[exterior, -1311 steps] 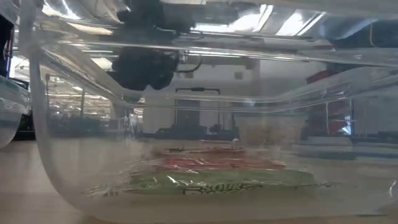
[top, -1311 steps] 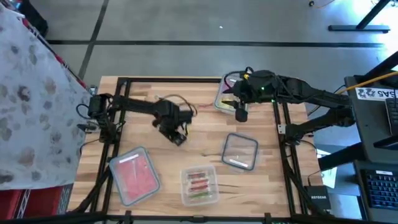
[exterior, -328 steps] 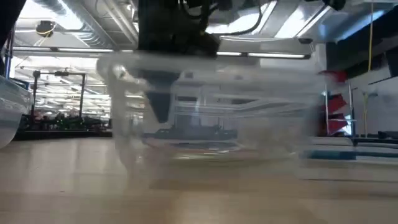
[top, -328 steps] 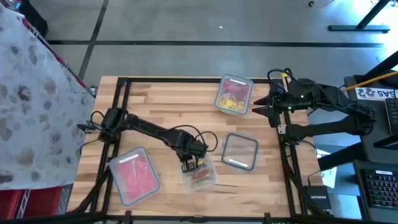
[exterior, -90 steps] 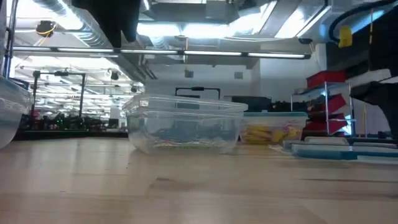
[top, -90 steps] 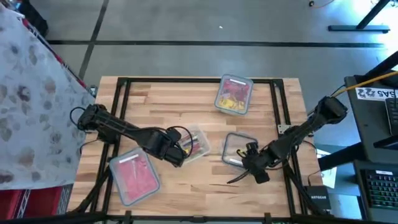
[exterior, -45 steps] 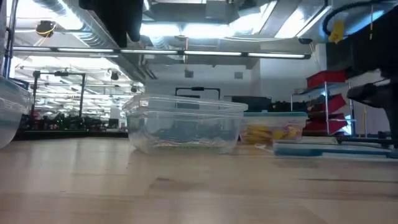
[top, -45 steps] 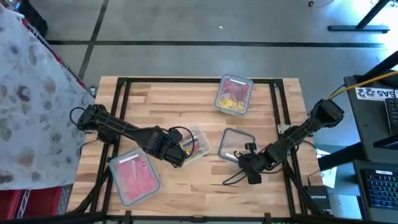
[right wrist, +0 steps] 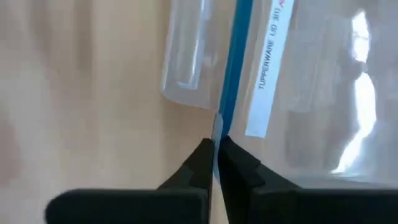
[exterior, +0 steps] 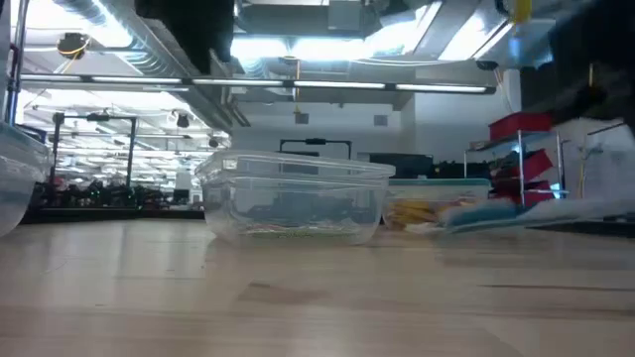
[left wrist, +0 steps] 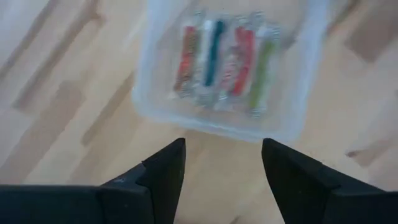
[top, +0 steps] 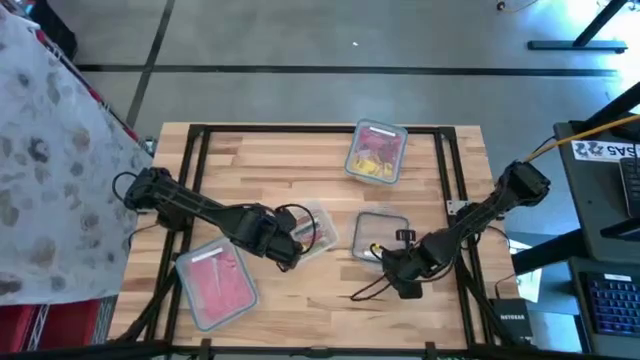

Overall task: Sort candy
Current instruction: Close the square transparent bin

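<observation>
While the left gripper point(left wrist: 221, 163) hovers with its fingers spread wide just beside the near edge of a small clear tub point(top: 316, 230) at mid-table, the candy point(left wrist: 224, 59) you care about lies inside that tub: a row of thin wrapped sticks in red, teal and green, side by side on the bottom. More candy, yellow and pink, fills a far tub point(top: 376, 153), and a pink heap sits in a tub at the near left point(top: 215, 282).

The right gripper point(right wrist: 216, 152) is pinched tight on the blue-edged rim of a flat clear lid point(right wrist: 292, 87), to the right of the middle tub.

Expect the sticks to be very light, with slick, crinkly wrappers that slide and flex. Take one across its middle, narrow way, with only a modest squeeze. They lie touching each other, so a wide bite would likely catch two. The tub itself looks light enough to skid if nudged.
</observation>
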### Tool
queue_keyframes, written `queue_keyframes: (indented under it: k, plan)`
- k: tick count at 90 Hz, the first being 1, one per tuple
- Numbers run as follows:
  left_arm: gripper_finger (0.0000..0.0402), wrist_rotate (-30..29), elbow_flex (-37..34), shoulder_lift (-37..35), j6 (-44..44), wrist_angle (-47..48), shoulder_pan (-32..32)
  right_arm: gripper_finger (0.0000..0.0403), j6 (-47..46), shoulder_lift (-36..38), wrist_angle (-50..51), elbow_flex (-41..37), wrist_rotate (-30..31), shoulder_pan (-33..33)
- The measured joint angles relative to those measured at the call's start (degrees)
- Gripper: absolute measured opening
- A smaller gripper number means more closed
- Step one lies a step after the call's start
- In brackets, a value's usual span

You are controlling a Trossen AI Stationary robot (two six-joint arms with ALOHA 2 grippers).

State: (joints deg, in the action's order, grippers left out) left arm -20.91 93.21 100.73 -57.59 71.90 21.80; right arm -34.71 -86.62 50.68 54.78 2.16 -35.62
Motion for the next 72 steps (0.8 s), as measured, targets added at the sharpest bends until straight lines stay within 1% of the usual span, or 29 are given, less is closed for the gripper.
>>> queue_keyframes:
  k: [7, 15, 25, 34, 43, 52, 56, 63, 72]
  plan:
    - [0.0196, 0.13, 0.02, 0.00, 5.40, -5.45, 0.10, 0.0000, 2.99, 0.94, 3.56, 4.24, -3.16, 0.00]
    - [0.0196, 0.13, 0.02, 0.00, 14.65, -12.78, 0.35, 0.0000, 5.61, 3.60, 6.04, 8.74, -7.03, 0.00]
    - [0.0196, -0.27, 0.07, 0.00, 29.17, -20.47, 0.37, 0.0000, 5.80, 8.62, 9.47, 13.24, -9.86, 0.01]
    - [0.0196, -0.95, 0.07, 0.00, 44.40, -26.22, 0.35, 0.0000, 2.70, 14.29, 9.19, 15.39, -11.32, 0.09]
    - [0.0196, -1.50, 0.07, 0.00, 57.30, -32.71, 0.19, 0.0000, -2.70, 19.65, 7.88, 16.16, -9.94, 1.18]
    - [0.0196, -2.61, 0.07, 0.00, 67.04, -39.46, -0.13, 0.0000, -6.74, 23.48, 6.06, 16.16, -6.02, 1.70]
    - [0.0196, -3.95, 0.07, 0.00, 70.43, -42.54, -0.19, 0.0000, -7.27, 24.58, 5.68, 16.14, -3.96, 1.68]
    - [0.0196, -8.02, 0.07, 0.00, 75.49, -47.82, -0.30, 0.0000, -7.36, 25.48, 4.58, 16.14, -1.54, 1.61]
    - [0.0196, -11.49, 0.10, 0.00, 78.66, -52.45, -0.32, 0.0000, -7.22, 25.46, 3.91, 16.10, -0.16, 1.57]
